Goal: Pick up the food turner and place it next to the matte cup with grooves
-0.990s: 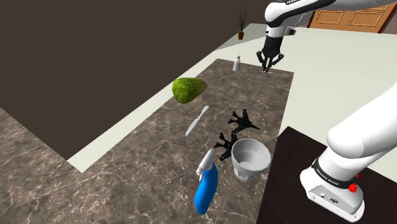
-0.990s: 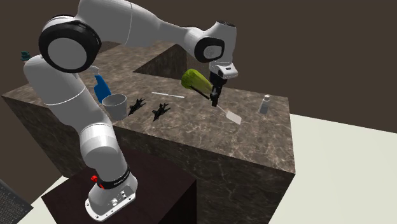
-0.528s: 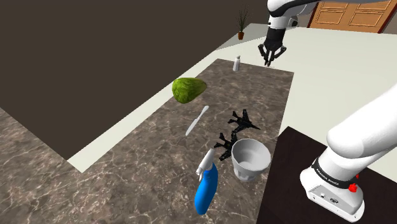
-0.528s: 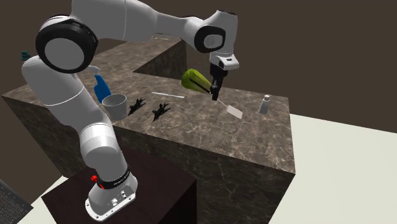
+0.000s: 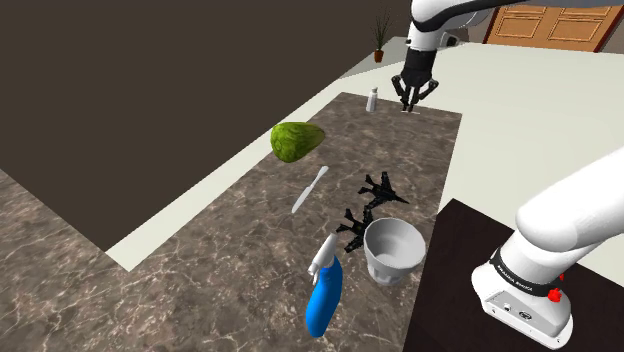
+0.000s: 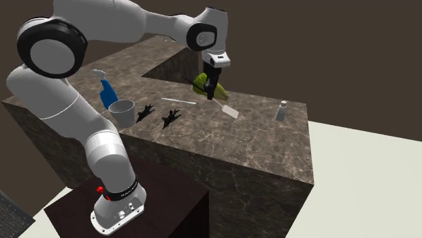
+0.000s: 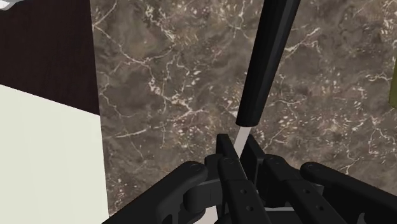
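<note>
Above the counter, the gripper has its jaws clamped on the food turner (by its thin neck), apparently lifted. The carry to the grey cup, well apart, is left.

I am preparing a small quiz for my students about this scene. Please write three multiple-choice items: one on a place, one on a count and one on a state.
1. Where is the blue spray bottle?
A) standing beside the grey cup
B) standing inside the grey cup
C) hanging in the air

2. How many black toy planes are on the counter?
A) one
B) two
C) four

3. In what state is the food turner?
A) lying flat beside the bottle
B) standing in the cup
C) clasped by the gripper

Answers:
1 A: in the shoulder view the bottle stands right next to the cup.
2 B: two planes lie close together near the cup.
3 C: in the wrist view the fingers close on its thin shank.
</note>
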